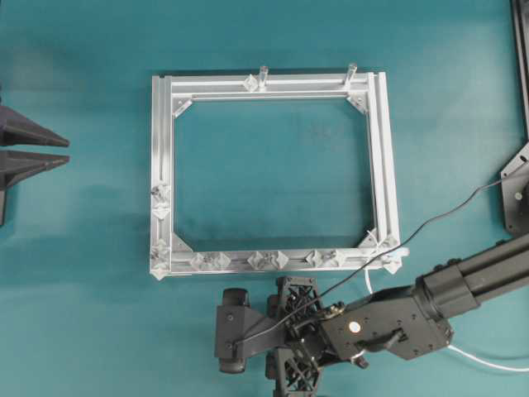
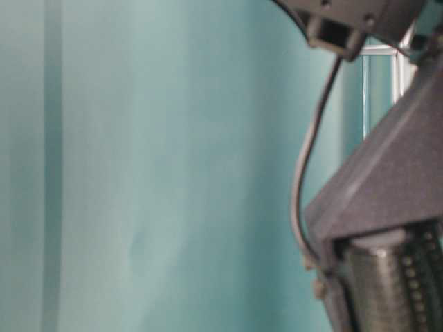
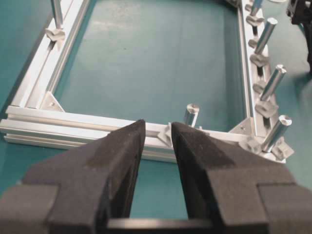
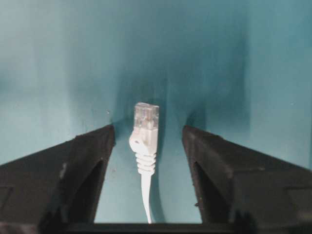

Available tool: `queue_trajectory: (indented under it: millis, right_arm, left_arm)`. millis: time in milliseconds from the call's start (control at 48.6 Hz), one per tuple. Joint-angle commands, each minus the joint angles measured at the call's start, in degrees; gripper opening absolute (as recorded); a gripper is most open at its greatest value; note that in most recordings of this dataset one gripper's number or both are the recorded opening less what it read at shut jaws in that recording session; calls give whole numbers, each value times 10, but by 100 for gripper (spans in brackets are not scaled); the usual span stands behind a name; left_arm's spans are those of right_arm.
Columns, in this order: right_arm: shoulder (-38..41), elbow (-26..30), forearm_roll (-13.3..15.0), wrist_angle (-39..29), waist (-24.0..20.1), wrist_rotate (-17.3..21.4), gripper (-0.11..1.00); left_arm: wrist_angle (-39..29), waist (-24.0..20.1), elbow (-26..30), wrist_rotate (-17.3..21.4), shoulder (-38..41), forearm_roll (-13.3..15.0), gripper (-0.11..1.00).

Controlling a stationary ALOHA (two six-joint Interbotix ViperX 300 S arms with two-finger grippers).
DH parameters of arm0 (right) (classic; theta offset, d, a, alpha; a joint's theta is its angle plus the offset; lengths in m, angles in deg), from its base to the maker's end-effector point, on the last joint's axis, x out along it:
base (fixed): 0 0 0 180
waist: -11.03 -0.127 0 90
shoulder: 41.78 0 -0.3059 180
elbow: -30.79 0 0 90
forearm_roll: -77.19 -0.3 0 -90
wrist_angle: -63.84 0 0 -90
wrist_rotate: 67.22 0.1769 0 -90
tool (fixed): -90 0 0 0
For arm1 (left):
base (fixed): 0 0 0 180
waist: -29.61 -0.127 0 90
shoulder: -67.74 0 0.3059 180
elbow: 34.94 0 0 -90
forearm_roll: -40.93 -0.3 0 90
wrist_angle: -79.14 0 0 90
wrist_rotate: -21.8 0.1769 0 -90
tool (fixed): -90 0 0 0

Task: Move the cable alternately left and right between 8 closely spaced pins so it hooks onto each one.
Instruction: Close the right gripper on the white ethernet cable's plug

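The right gripper (image 4: 148, 134) had its jaws spread wide, one black finger (image 4: 78, 170) on each side of the cable's plug, and neither finger touched it. The cable (image 4: 145, 161) lay flat on the teal table (image 4: 58, 58) between them, its clear-tipped white plug pointing away from the wrist camera and its flat white cord running back under the gripper. In the overhead view the right gripper (image 1: 285, 335) sat just below the bottom rail of the aluminium frame (image 1: 162, 157), its arm coming in from the lower right. A short piece of the white cable (image 1: 367, 281) showed beside the frame's lower right corner, and another stretch trailed off toward the right edge near the arm.

The left gripper (image 3: 157, 141) also stood open, with a clear gap between its two dark fingers (image 3: 117, 161) and nothing in it. It hung well away from the near frame rail, pointing at a small post on it. In the overhead view only its two finger tips (image 1: 33, 149) showed at the left edge, well apart from the frame.

The pins (image 1: 269, 260) stood singly along the bottom rail and the lower left rail, and the white cable crossed the bottom rail by the pin at the lower right corner. Two taller silver posts (image 1: 264, 76) stood on the top rail. The table-level view was blurred and mostly open teal, with dark arm parts, a black wire (image 2: 304, 159) and a bit of the silver frame toward the right.
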Motion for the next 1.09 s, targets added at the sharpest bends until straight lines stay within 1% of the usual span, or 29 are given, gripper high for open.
queue_trajectory:
  millis: [0, 82, 247, 494, 555, 1069]
  right_arm:
    - [-9, 12, -1, 2, -3, 1, 59]
    - [-9, 11, 0, 2, -3, 1, 53]
    - [-5, 11, 0, 2, -3, 1, 37]
    - [0, 11, -1, 2, -3, 1, 21]
    - [2, 11, 0, 2, -3, 1, 20]
    - [3, 20, 0, 1, -3, 1, 20]
  left_arm:
    - [3, 4, 5, 0, 4, -1, 34]
    - [3, 4, 5, 0, 4, -2, 34]
    - [3, 4, 5, -1, 4, -1, 34]
    - [3, 4, 2, 0, 4, -1, 34]
    - [3, 4, 0, 0, 4, -1, 34]
    - [3, 4, -10, 2, 3, -1, 34]
